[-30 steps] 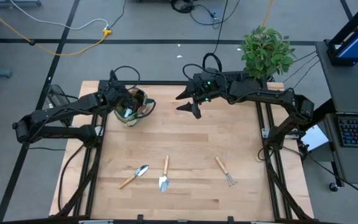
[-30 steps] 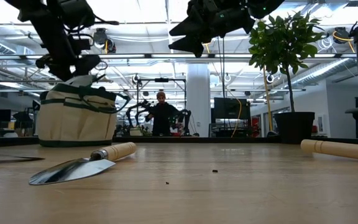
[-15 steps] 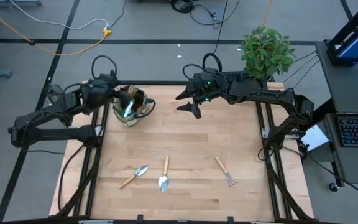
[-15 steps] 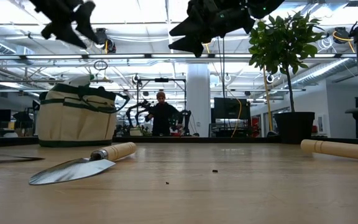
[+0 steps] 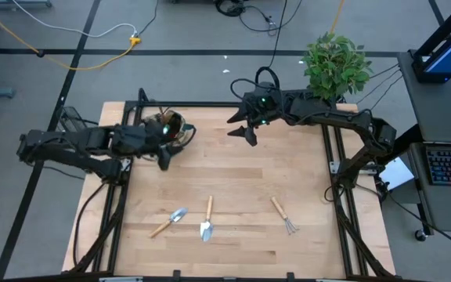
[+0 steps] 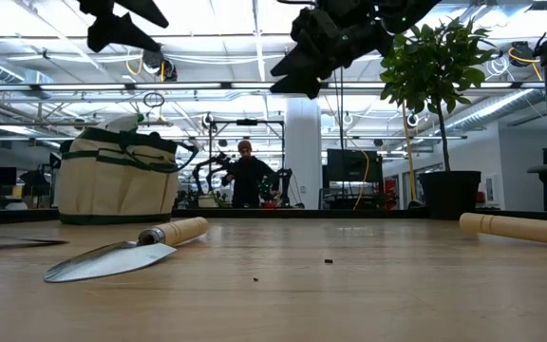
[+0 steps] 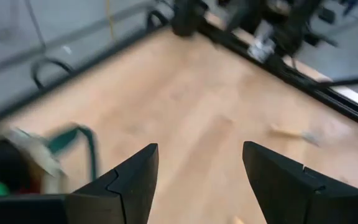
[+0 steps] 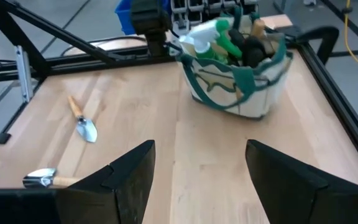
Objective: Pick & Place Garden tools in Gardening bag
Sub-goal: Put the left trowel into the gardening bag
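Three tools: wooden-handled steel trowels (image 5: 207, 218), fork rake (image 5: 283, 215), lower worktop (image 5: 241, 172)
Bag (image 5: 174, 131): soft tan fabric, upper left
Left hand (image 5: 161, 157): spread, empty
Right hand (image 5: 245, 130): spread, empty

Left claw (image 5: 163, 160) gapes, likely empty (blurred); right claw (image 5: 247, 134) hangs open.

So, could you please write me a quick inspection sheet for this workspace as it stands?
Surface: wooden table, bare in the middle.
Job's things: gardening bag at the far left, already holding a green spray bottle and other tools; two trowels and a fork rake lie along the near edge.
Clutter: nothing seen.
Grippers: left gripper beside the bag, jaws open, empty; right gripper above the far centre, jaws open, empty.
Cables: yellow cable on the floor.
Surroundings: potted plant at the far right corner; a person stands well behind the table.
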You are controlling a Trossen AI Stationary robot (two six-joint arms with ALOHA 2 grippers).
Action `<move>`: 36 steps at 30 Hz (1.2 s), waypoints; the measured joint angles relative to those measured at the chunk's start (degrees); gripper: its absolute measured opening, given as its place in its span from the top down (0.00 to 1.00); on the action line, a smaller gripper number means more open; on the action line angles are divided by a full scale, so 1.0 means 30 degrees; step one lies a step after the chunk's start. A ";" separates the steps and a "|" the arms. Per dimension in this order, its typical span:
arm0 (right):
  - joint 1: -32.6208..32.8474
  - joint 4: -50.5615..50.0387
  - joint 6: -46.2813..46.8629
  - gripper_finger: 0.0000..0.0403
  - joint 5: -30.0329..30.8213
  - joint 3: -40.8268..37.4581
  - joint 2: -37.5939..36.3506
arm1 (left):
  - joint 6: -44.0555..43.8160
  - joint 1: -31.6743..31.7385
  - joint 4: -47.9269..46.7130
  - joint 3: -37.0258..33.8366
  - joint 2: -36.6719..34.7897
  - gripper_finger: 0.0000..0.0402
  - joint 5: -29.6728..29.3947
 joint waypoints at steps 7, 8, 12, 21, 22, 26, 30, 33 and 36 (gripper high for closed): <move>-0.0214 -0.0085 -0.0239 0.40 0.0000 0.0000 0.0000 | -0.5327 -0.2996 -0.1760 0.0000 0.1977 0.40 0.1512; -0.0214 -0.0085 -0.0339 0.40 0.0000 0.0000 0.0000 | -0.6374 -0.3365 -0.2035 0.0000 0.2313 0.40 0.1880; -0.0221 -0.0077 -0.0612 0.40 -0.0007 0.0000 0.0000 | -1.0554 -0.4670 -0.2983 0.0000 0.3657 0.40 0.4027; -0.0221 -0.0063 -0.0641 0.40 -0.0007 0.0000 0.0000 | -2.2829 -0.7519 -0.3437 0.0000 0.6217 0.40 0.7799; -0.0221 -0.0063 -0.0676 0.40 -0.0007 0.0000 0.0000 | -2.3958 -0.7893 -0.3364 0.0000 0.6474 0.40 0.7808; -0.0206 0.0009 -0.1034 0.40 -0.0018 0.0000 0.0000 | -2.9052 -0.9639 -0.3263 0.0000 0.7544 0.40 0.8217; -0.0206 0.0224 -0.1064 0.40 -0.0041 0.0000 0.0000 | -3.4591 -1.1344 -0.3012 -0.0006 0.8405 0.40 0.8845; -0.0206 0.0243 -0.1064 0.40 -0.0065 0.0000 0.0000 | -3.7005 -1.2404 -0.2749 -0.0007 0.8836 0.40 0.8587; -0.0206 0.0234 -0.1064 0.40 -0.0066 0.0000 0.0000 | -3.7068 -1.2669 -0.2569 -0.0007 0.9077 0.40 0.8351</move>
